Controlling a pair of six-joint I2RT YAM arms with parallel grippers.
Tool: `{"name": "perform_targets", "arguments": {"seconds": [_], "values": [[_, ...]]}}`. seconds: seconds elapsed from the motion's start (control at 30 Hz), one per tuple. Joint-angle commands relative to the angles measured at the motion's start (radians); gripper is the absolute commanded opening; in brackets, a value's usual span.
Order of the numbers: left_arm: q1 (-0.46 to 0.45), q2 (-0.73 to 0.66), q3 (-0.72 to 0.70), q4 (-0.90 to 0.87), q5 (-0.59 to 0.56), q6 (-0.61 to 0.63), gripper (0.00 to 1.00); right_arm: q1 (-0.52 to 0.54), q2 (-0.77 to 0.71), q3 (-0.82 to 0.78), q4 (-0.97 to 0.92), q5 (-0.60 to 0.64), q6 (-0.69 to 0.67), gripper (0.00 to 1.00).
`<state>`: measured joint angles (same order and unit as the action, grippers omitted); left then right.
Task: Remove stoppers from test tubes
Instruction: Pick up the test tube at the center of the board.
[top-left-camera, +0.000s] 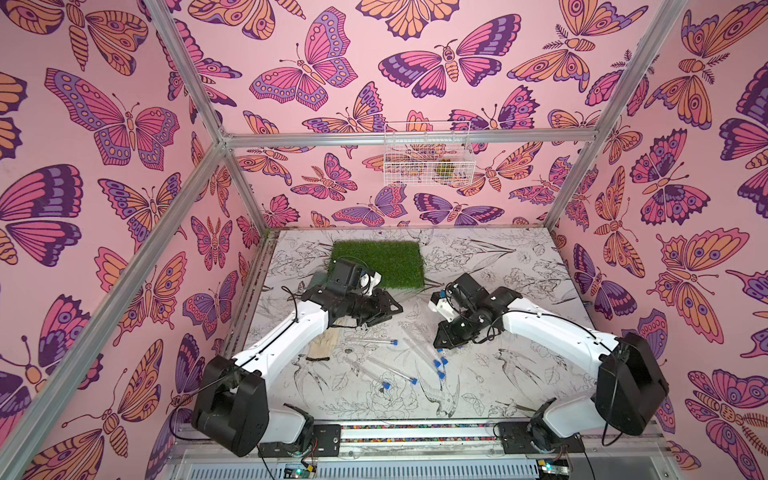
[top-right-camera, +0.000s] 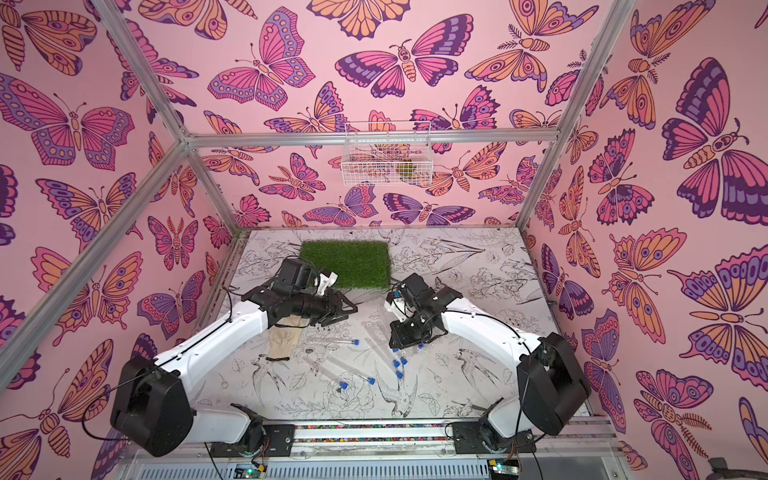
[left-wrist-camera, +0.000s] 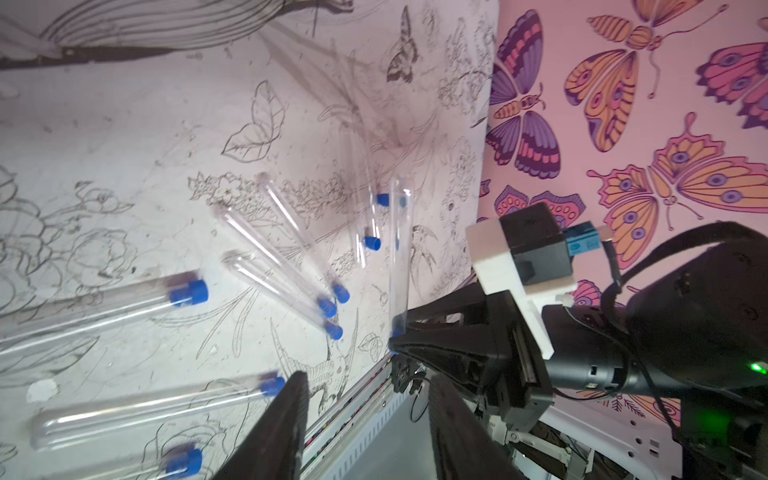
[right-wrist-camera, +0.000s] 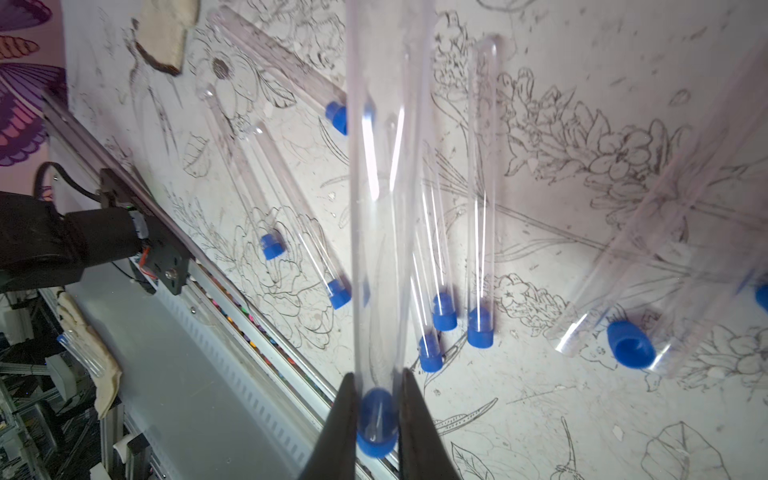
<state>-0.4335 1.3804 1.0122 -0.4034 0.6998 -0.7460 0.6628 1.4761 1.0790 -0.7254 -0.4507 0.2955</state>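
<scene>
Clear test tubes (right-wrist-camera: 482, 187) (stubby blue stoppers (right-wrist-camera: 480, 332))

Robotics test cell dressed as a butterfly room.
Aluminium framing (top-left-camera: 311, 139) boxes in pink butterfly-print walls (top-left-camera: 266, 54) and a surface (top-left-camera: 519, 374) printed with birds and flowers; a white left arm (top-left-camera: 286, 332) and a white right arm (top-left-camera: 552, 328) are bolted to a rail (top-left-camera: 415, 434) at its front edge.

Right jaws clamp test tube (left-wrist-camera: 400, 249) at blue stopper (left-wrist-camera: 397, 330).
</scene>
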Motion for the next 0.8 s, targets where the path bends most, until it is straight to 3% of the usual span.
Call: {"name": "perform_targets", "arguments": {"seconds": [0.0,0.47,0.77], "values": [[0.007,-0.006,-0.023,0.139,0.088,-0.032,0.52,-0.007,-0.031,0.061,-0.026,-0.071,0.001,0.16],[-0.022,0.063,0.028,0.246,0.194,-0.058,0.55,-0.011,-0.011,0.131,-0.013,-0.224,-0.006,0.16],[-0.067,0.095,0.033,0.240,0.174,-0.033,0.50,-0.010,-0.014,0.139,0.008,-0.254,0.005,0.16]]}}
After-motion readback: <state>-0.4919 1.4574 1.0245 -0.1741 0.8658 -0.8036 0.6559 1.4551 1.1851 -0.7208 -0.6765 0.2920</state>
